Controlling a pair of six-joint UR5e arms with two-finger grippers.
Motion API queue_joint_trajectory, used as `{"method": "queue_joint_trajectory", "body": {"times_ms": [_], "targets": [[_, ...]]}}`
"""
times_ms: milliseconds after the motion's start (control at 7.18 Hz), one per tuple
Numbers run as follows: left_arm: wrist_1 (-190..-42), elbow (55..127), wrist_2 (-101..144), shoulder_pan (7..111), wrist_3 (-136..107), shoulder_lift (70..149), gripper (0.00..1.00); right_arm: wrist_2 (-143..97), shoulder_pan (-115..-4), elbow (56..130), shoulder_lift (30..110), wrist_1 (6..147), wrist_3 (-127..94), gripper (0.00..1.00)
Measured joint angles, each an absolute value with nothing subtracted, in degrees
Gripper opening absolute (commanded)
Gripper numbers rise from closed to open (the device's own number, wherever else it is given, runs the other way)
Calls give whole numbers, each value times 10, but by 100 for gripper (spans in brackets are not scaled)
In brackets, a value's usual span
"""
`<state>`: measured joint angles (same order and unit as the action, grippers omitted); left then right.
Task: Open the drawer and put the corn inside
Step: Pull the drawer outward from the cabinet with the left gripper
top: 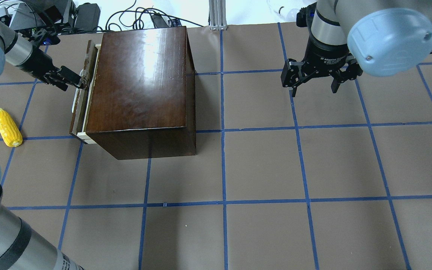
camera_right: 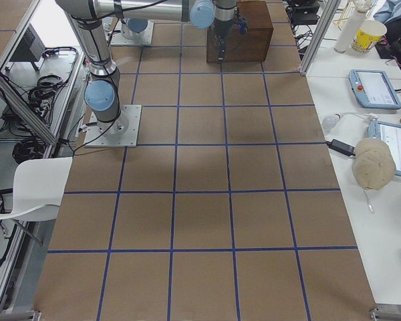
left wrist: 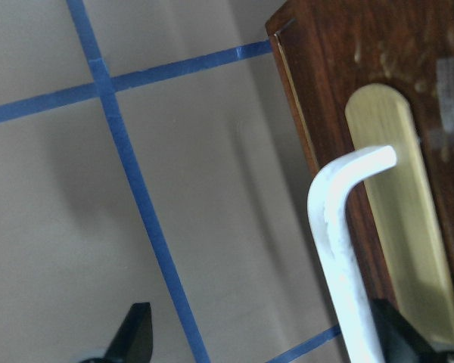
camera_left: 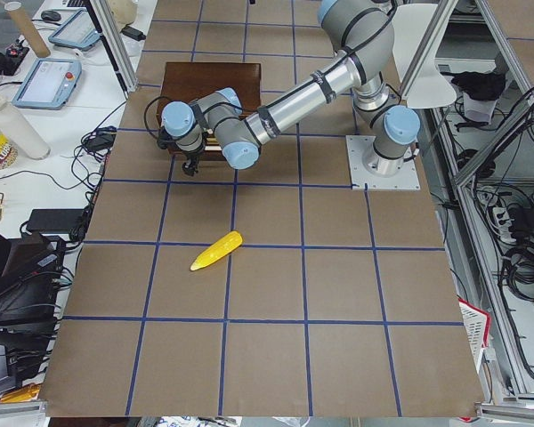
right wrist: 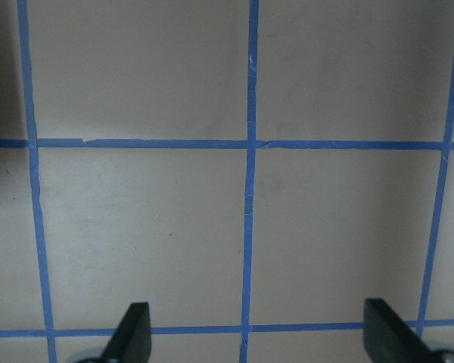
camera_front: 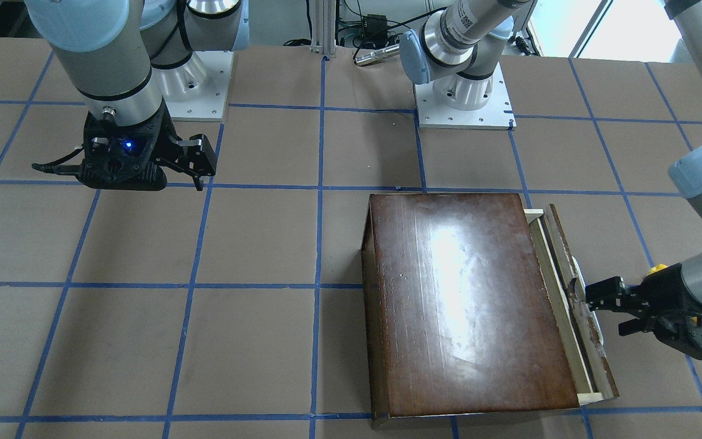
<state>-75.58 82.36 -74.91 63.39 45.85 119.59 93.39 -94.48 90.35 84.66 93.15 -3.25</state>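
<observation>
The dark-brown box (top: 141, 82) stands at the table's far left. Its drawer (top: 84, 101) is out by a narrow strip, with pale wood showing behind the worn front panel (camera_front: 573, 292). My left gripper (top: 74, 81) is at the panel and open. In the left wrist view the white handle (left wrist: 337, 242) lies between the fingers, close to the right-hand fingertip (left wrist: 393, 336). The yellow corn (top: 8, 127) lies on the table to the left of the drawer, apart from it. My right gripper (top: 313, 84) hangs open and empty over the table's right half.
The table is brown paper with a grid of blue tape lines (top: 221, 131). Both arm bases (camera_front: 464, 100) stand at the robot's edge. Cables and devices (top: 88, 15) lie beyond the far edge behind the box. A side table with tablets (camera_right: 374, 87) flanks the table on one side.
</observation>
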Motion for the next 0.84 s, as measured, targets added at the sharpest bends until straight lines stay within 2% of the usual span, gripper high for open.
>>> {"method": "queue_joint_trajectory", "body": {"times_ms": [835], "targets": [[-756,820,-771,604,512,1200,100,934,-945,904,846,931,-33,100]]}}
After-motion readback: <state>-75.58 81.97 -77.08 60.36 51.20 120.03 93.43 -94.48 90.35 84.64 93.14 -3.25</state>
